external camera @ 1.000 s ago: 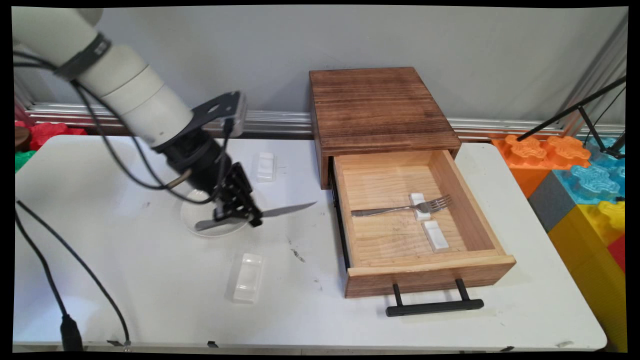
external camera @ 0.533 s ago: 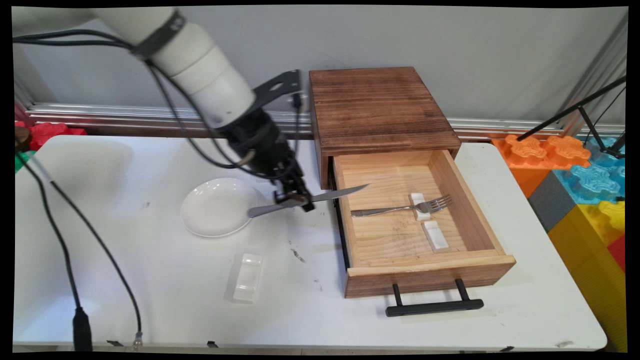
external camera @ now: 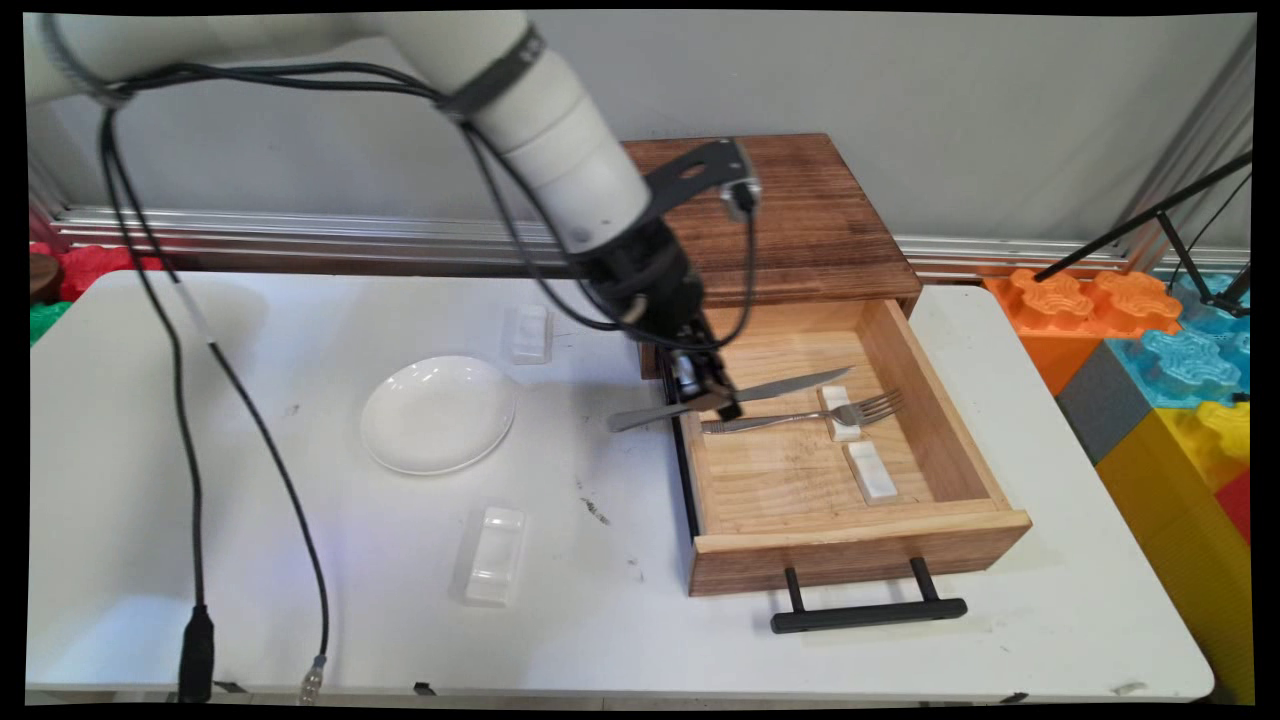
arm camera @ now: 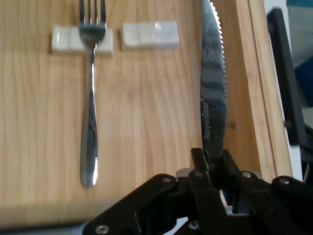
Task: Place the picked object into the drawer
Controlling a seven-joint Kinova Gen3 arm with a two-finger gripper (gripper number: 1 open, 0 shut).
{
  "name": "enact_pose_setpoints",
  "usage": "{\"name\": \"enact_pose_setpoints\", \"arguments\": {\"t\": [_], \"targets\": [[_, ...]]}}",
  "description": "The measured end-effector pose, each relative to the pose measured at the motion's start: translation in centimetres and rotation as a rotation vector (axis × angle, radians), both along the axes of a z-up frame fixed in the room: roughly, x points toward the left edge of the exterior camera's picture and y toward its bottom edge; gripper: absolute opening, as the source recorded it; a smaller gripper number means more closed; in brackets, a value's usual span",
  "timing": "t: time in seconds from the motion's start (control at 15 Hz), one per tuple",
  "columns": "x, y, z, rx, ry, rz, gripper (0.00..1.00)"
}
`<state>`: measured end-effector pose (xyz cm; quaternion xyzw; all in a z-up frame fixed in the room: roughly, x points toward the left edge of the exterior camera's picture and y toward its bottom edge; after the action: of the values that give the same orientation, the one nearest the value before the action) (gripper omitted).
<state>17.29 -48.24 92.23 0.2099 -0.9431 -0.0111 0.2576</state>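
Far left: white plate (external camera: 438, 413) on the table (external camera: 300, 600), with 1 clear rest (external camera: 496, 555) nearer the front edge and another (external camera: 530, 333) behind the plate. Then the gripper (external camera: 718, 398), jaws pinched narrow on a knife (external camera: 735, 396), clamped about mid-length; handle sticking out over the table, serrated blade reaching over the open drawer (external camera: 870, 540). Held roughly level, above the drawer's left wall. Inside the drawer: fork (external camera: 800, 417) with its tines propped on 1 white rest (external camera: 838, 412), a 2nd white rest (external camera: 870, 472) bare just beside it. In the hand view, blade (arm camera: 213, 98) pointing close along the drawer's front wall, past the bare rest rather than over it, though hard to judge height there. Risks: thin flat grip, so possible twist or slip; fingers or handle catching the drawer's wall on the way down; blade tip nudging the fork off its rest.
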Motion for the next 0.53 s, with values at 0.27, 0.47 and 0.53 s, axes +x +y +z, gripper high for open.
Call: {"name": "enact_pose_setpoints", "arguments": {"t": [0.27,0.47,0.53], "targets": [[-3.7,-2.2,-0.7,-0.014,0.010,0.001,0.00],[-5.5,-3.3,-1.3,-0.020,0.014,0.004,0.00],[-6.1,-3.6,-1.5,-0.021,0.015,0.005,0.00]]}}
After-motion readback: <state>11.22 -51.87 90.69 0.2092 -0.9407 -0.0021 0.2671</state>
